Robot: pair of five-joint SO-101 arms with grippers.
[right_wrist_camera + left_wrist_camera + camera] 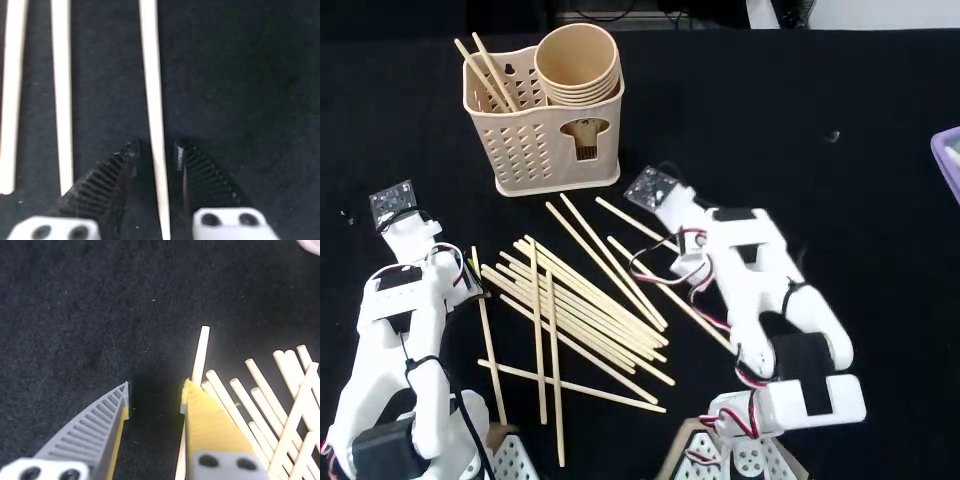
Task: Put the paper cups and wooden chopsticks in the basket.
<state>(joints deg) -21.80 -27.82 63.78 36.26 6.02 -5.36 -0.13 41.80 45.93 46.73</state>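
Needed to close the right gripper [156,150] squarely on one chopstick [150,75] and to lift it level (a tilted stick would probably slip). Found that gripper spread, the chopstick straight between its jaws, not yet pinched. Found the left gripper [155,395] spread too, another chopstick [201,352] just beside one jaw. Saw the basket [542,150] well beyond both, with the paper cups [578,60] inside.

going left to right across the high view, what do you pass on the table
left arm → loose chopsticks → right arm → purple object at the right edge. The basket is left out, since it spans the same stretch as the loose chopsticks.
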